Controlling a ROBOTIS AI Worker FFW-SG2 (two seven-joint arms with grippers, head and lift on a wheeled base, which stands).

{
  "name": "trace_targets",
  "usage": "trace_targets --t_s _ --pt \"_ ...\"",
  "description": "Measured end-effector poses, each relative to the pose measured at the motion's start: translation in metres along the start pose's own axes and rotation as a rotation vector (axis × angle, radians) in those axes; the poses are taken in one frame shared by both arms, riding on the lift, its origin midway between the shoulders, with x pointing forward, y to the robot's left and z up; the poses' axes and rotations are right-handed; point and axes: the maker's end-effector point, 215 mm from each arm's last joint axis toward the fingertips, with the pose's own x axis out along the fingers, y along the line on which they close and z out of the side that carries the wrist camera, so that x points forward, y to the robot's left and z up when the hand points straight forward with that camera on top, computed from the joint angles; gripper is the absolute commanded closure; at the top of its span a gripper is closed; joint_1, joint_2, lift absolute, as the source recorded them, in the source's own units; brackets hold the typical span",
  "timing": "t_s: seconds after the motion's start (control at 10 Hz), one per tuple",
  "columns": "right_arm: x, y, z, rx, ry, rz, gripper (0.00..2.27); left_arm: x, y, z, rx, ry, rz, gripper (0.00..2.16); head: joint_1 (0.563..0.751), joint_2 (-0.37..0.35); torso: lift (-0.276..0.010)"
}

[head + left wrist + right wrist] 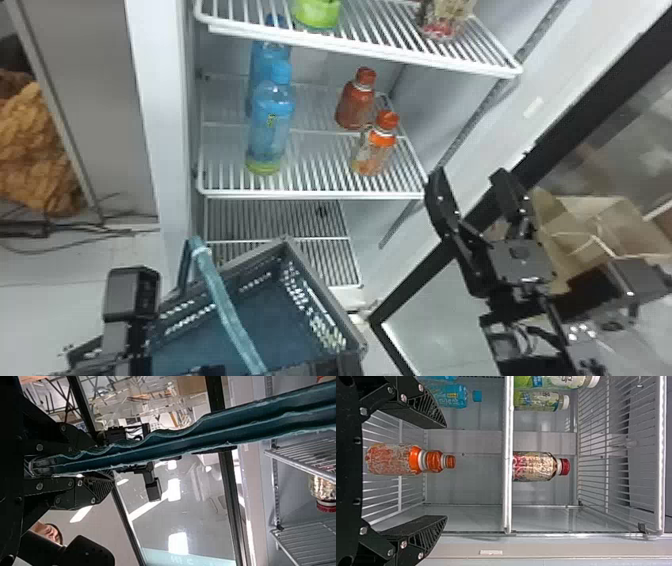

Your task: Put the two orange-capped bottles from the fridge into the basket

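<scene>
Left wrist view shows left end effector (210, 370) clamping handle (178, 443); head view, right end effector (469, 174) spread.

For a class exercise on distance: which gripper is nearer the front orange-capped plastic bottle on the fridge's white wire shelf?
Right. The right gripper faces the bottle from in front, open; the left gripper holds the teal plastic basket handle, lower and farther left.

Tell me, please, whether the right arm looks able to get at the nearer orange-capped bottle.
Probably yes: the right gripper is open and faces the shelf, and nothing seems to block the way to the nearer bottle.
</scene>
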Motion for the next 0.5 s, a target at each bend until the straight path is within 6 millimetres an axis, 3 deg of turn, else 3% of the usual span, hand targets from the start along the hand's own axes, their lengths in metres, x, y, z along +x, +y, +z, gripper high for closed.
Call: trace_targets --t_s 0.5 --pt "-0.0017 -0.0017 0.0038 0.023 -0.031 -0.006 0.26 -0.0003 -0.0007 0.0010 0.000 -0.003 -0.002 1.17 0.695 -0.350 -0.235"
